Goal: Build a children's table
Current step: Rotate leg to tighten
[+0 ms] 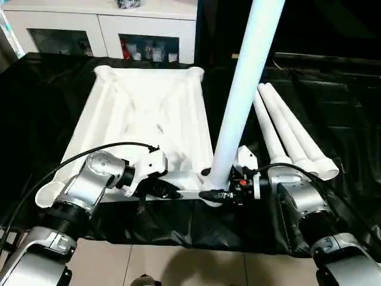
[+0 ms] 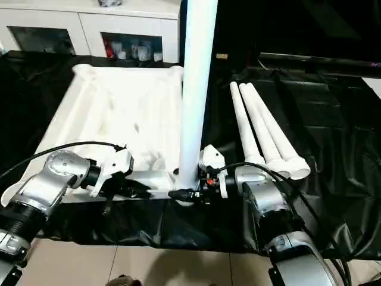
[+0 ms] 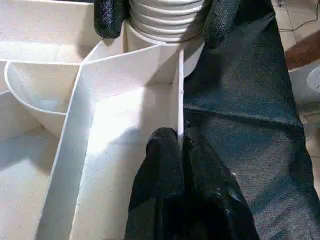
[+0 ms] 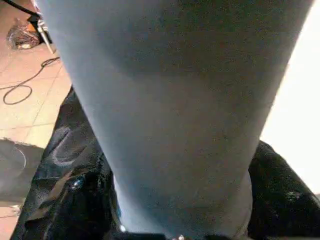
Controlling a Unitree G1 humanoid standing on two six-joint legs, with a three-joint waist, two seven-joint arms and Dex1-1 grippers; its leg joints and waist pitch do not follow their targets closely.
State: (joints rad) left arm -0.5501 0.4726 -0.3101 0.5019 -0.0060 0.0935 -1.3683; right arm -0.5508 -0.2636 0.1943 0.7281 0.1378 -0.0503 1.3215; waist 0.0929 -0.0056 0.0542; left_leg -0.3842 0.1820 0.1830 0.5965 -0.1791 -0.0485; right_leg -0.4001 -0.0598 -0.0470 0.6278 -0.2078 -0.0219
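The white table top (image 1: pixel 149 113) lies upside down on a black cloth. One white leg (image 1: pixel 241 89) stands upright in its near right corner socket. My right gripper (image 1: pixel 217 193) is at the base of that leg, with its black fingers (image 3: pixel 110 15) pressed against both sides of the ribbed end. My left gripper (image 3: pixel 179 137) is shut on the thin rim wall of the table top along the near edge, just left of that socket. Three more white legs (image 1: pixel 286 131) lie side by side on the cloth to the right.
A white cabinet (image 1: pixel 107 24) with glass doors stands behind the table top. The black cloth (image 1: pixel 333 107) covers the whole work surface and hangs over the near edge above a tiled floor (image 1: pixel 178 268). The open socket of the near left corner (image 1: pixel 49 193) is by my left forearm.
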